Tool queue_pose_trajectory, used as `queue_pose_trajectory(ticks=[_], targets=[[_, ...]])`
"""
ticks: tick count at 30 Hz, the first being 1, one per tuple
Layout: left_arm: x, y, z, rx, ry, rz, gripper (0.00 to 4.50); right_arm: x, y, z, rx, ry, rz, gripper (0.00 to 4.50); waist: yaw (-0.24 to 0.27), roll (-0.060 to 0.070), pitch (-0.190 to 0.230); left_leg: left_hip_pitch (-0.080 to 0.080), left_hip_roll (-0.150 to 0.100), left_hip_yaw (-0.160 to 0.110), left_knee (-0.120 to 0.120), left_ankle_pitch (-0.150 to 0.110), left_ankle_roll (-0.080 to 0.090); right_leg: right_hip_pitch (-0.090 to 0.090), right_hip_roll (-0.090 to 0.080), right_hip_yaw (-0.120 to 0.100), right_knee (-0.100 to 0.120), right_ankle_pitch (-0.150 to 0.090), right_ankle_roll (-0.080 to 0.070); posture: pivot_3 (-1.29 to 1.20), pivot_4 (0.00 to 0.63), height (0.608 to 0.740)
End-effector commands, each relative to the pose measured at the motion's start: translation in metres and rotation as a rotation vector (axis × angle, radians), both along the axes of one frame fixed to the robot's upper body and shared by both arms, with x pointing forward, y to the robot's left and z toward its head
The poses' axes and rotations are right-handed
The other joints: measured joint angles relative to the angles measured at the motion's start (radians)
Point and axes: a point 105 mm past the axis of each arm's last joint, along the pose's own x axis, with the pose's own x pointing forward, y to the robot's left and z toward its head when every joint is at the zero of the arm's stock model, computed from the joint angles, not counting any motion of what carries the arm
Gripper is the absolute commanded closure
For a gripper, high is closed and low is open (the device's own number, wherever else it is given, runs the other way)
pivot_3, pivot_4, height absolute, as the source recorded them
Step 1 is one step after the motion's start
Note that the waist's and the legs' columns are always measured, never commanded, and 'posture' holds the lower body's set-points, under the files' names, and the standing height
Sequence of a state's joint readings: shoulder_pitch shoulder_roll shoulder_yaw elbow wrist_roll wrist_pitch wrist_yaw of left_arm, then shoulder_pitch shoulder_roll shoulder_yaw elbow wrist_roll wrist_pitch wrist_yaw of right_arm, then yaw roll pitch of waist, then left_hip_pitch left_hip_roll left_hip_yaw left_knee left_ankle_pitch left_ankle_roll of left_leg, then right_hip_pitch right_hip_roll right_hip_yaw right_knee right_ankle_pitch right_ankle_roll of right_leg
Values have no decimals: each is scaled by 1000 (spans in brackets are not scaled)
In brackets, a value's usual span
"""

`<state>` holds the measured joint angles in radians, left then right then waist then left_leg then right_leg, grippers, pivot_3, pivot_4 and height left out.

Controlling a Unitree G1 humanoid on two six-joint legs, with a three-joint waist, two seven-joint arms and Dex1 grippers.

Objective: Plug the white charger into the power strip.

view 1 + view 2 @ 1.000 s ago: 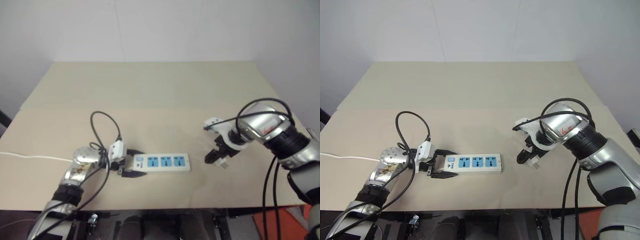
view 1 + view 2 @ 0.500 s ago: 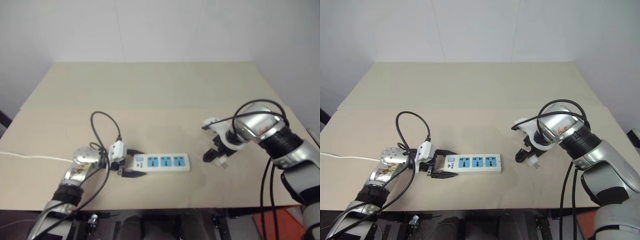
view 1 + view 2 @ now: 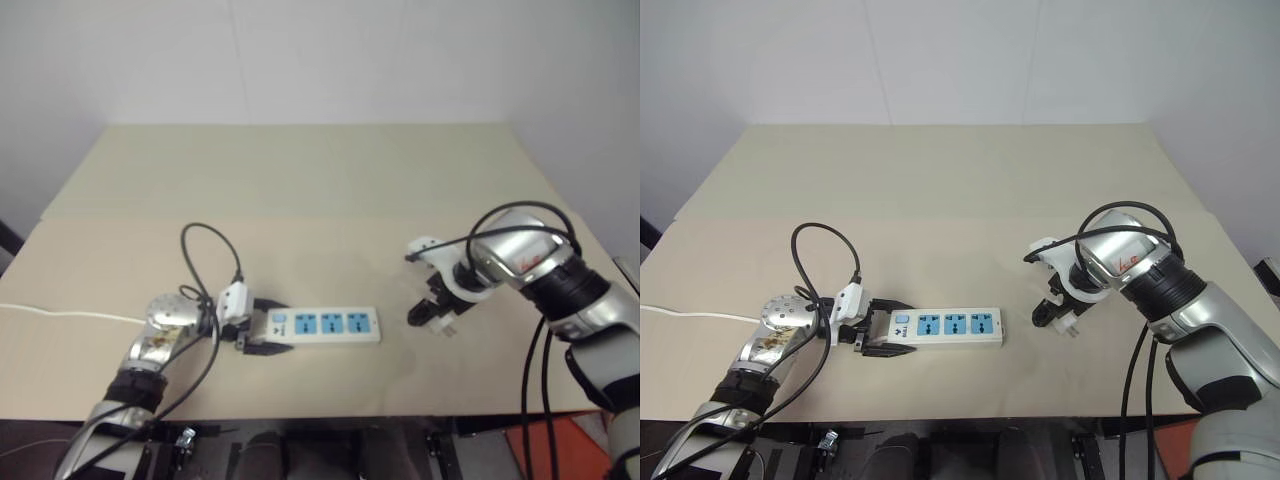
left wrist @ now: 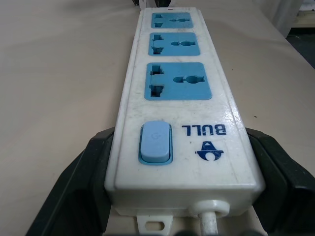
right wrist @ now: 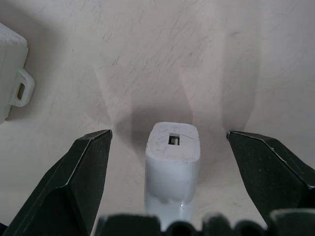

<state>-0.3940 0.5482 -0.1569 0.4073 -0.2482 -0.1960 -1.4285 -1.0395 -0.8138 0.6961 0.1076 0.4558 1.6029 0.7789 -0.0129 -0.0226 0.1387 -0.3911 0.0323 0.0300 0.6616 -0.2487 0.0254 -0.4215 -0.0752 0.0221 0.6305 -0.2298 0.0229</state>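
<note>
Here, in the left eye view, the long white plastic power strip (image 3: 325,326) with three blue sockets is lying near the front edge of the beige counter (image 3: 300,190), around the middle. The left pincer (image 3: 262,335) is bracketing its switch end. Toward the right edge, the right pincer (image 3: 432,318) is pointing down over the small white cube-shaped charger (image 3: 444,322).

In the left wrist view, the black fingers (image 4: 74,187) are sitting against both sides of the power strip (image 4: 179,105), grasping it steady.

In the right wrist view, the right pincer (image 5: 172,147) is standing released, its fingers (image 5: 81,172) spread well apart with the white charger (image 5: 173,160) centred between them and touching neither.

To do this step well, the pincer should probably be closing squarely on the charger's flat sides, low enough to stop it tipping, while the left one is keeping the strip fixed.

Against the earlier frames, nothing is differing noticeably: both arms, strip and charger are staying put.
</note>
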Motion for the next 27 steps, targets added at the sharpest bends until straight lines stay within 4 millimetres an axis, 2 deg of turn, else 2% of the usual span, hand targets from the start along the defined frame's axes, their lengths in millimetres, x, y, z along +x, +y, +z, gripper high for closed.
queue_pose_trajectory(ticks=[1,9,13,16,19,21,23,25,27], targets=[[-3,4,-12,54,34,2,1207,-2,-3,0,-2,-2,-15,610,0,0,0,0,0,0,0,0,0,0,0,0,0,0,0,0,150,740],[-2,6,-13,58,33,0,1207,-4,-2,0,3,-21,6,3297,0,0,0,1,0,0,0,0,0,0,0,0,0,0,0,0,150,740],[-2,7,-12,61,32,0,1207,-1,1,10,26,-88,19,3360,0,0,0,1,0,0,0,0,0,0,0,0,0,0,0,0,150,740],[-2,7,-11,59,31,-1,1207,12,10,26,132,-234,34,3360,0,0,0,0,0,0,0,0,0,0,0,0,0,0,0,0,150,740],[-1,6,-11,57,31,-2,1207,20,27,52,338,-414,107,3360,0,0,0,0,0,0,0,0,0,0,1,0,0,0,0,0,150,740],[-1,6,-11,55,31,-2,1207,17,41,73,497,-552,206,3360,1,0,0,0,0,-1,0,0,0,1,1,0,0,0,0,0,150,740],[-1,5,-10,54,31,-4,1207,15,50,90,613,-778,281,3360,1,-1,-1,0,0,-1,0,0,0,1,1,-1,0,0,0,0,150,740],[0,5,-10,54,30,-4,1207,9,53,100,732,-935,297,3360,1,-1,-1,0,1,-2,0,0,0,2,2,-2,-1,0,0,0,150,740],[0,5,-9,54,29,-3,1207,3,56,99,819,-956,305,3360,1,-1,-1,0,1,-2,0,0,0,2,2,-2,-1,0,0,0,150,740]])
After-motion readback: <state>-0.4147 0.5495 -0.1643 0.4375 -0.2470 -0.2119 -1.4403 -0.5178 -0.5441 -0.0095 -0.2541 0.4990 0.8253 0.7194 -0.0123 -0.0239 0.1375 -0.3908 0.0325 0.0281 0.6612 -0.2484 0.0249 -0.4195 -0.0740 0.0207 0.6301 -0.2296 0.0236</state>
